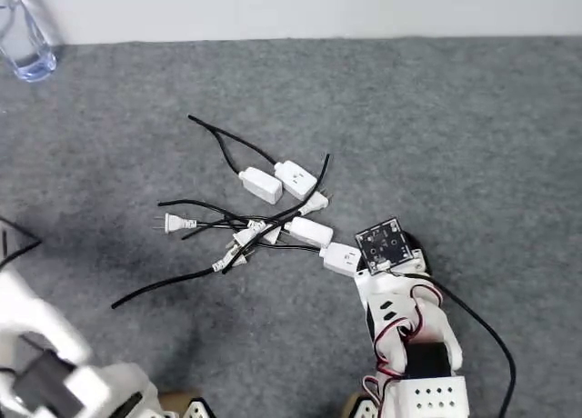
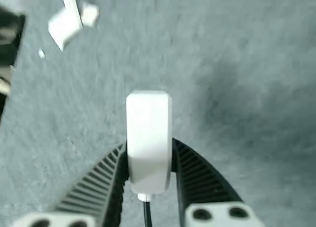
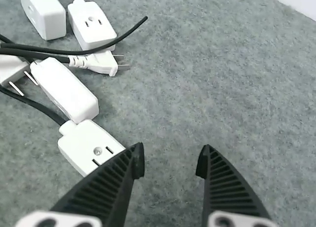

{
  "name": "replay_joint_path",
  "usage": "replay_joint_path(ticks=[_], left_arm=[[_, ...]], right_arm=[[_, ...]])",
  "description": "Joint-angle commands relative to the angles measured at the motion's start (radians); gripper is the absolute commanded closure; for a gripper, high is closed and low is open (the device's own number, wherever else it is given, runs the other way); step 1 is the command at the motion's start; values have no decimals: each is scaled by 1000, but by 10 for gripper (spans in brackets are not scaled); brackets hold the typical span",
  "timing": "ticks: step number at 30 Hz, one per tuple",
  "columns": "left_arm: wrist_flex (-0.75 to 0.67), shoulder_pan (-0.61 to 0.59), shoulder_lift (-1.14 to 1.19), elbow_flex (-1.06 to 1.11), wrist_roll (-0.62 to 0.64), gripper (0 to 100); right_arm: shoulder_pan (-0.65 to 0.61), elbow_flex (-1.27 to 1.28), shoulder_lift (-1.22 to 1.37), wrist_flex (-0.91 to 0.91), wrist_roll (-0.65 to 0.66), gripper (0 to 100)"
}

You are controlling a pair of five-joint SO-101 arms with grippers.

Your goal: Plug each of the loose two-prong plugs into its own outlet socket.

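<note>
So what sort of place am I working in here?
Likely a robot test bench in a lab or workshop: a grey carpet-like mat as the work surface, a plain white wall behind, and a tangle of white outlet sockets and two-prong plugs on short black cords.

Our right arm [image 1: 407, 332] stands at the near edge, right of centre, with its wrist pointing far and slightly left. Our right gripper [image 3: 171, 155] hangs low over the table, jaws parted with a clear gap between them. Our left arm [image 1: 50, 368] sits in the near left corner. Our left gripper [image 2: 149, 148] has both jaws pressed against a white block [image 2: 148, 123].
</note>
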Motion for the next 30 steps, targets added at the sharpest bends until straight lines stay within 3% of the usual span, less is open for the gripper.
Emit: replay_joint_path(ticks=[1, 12, 14, 18, 22, 26, 30], left_arm=[[121, 107, -215, -4, 74, 945], [152, 422, -522, 249, 75, 945], [155, 402, -557, 262, 48, 945], [135, 221, -586, 285, -137, 945], [-75, 52, -585, 407, -310, 945], [-353, 25, -578, 596, -448, 945], [-423, 40, -482, 613, -516, 945]], right_arm=[[13, 15, -10, -22, -3, 812], [139, 15, -12, -64, -81, 812], [140, 15, -12, -62, -81, 812], [137, 15, -10, -62, -81, 812], [133, 15, -10, -62, -81, 812], [133, 15, -10, -62, -81, 812], [133, 15, -4, -61, -81, 812]])
